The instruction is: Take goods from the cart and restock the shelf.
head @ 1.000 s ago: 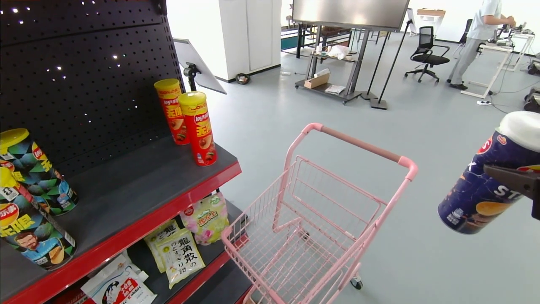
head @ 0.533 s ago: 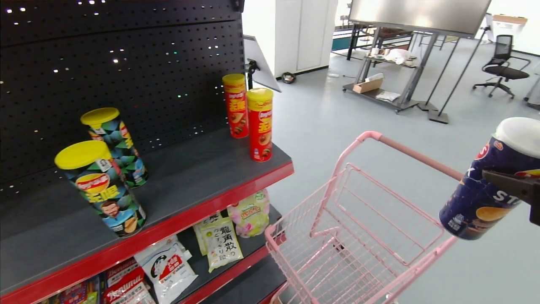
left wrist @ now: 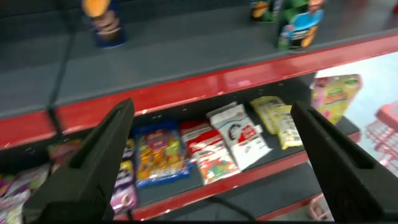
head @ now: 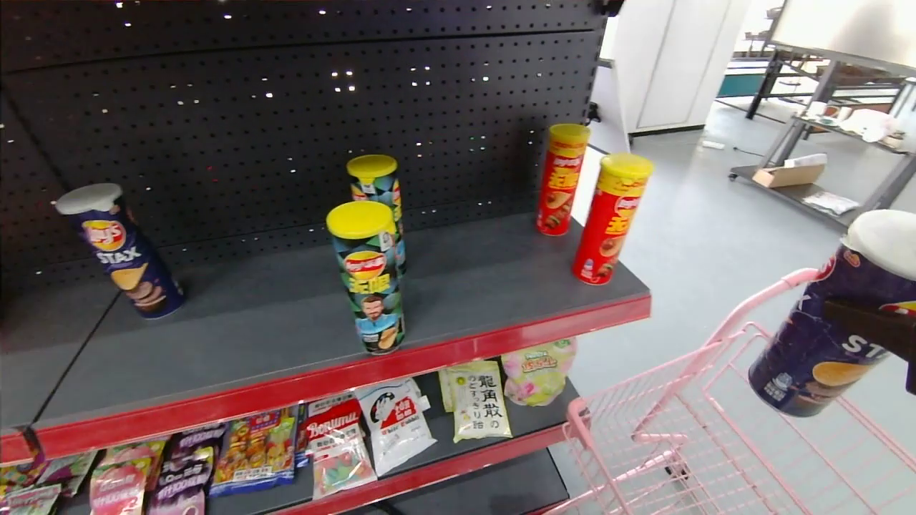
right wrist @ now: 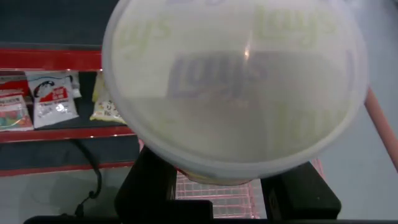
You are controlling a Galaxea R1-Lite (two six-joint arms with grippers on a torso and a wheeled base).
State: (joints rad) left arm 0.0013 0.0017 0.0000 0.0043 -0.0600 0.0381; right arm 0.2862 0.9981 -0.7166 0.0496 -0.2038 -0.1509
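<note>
Right end effector: at the right edge of the head view, its dark fingers clamped around a dark blue cylindrical chip can with a white plastic lid.
Held can: tilted, lid up, in the air over the pink wire cart in the lower right of the frame.
Left end effector: fingers spread wide with nothing between them, facing the shelf's lower tier.
Shelf: dark grey board with a red front edge, across the middle of the frame, with black pegboard behind.
On the shelf: a second dark blue white-lidded can at the left; two green-patterned yellow-lidded cans at the centre; two red yellow-lidded cans near the right end.
Lower tier: flat snack bags lying in a row.
</note>
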